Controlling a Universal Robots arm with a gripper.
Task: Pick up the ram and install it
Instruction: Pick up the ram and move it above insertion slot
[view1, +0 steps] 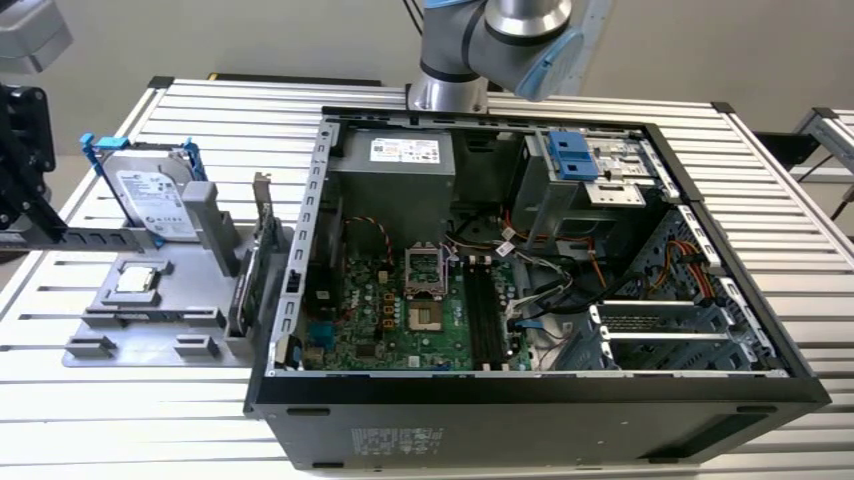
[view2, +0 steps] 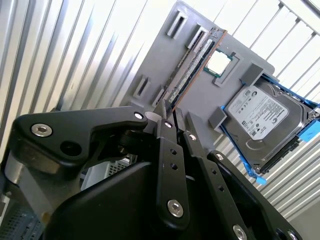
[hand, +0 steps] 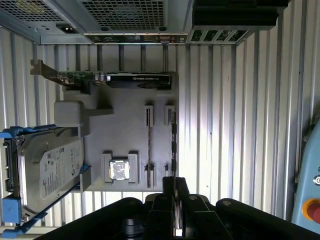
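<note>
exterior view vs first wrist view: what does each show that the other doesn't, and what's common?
Exterior view: green motherboard inside the open black computer case, grey robot arm base.
First wrist view: long thin ram stick edge-on held in the black claw above the grey parts tray; red button.
Both: that tray, silver hard drive with blue rails, square silver processor chip, upright card with metal bracket.

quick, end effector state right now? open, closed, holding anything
end effector: closed, holding the ram; the ram is above the grey holder.
</note>
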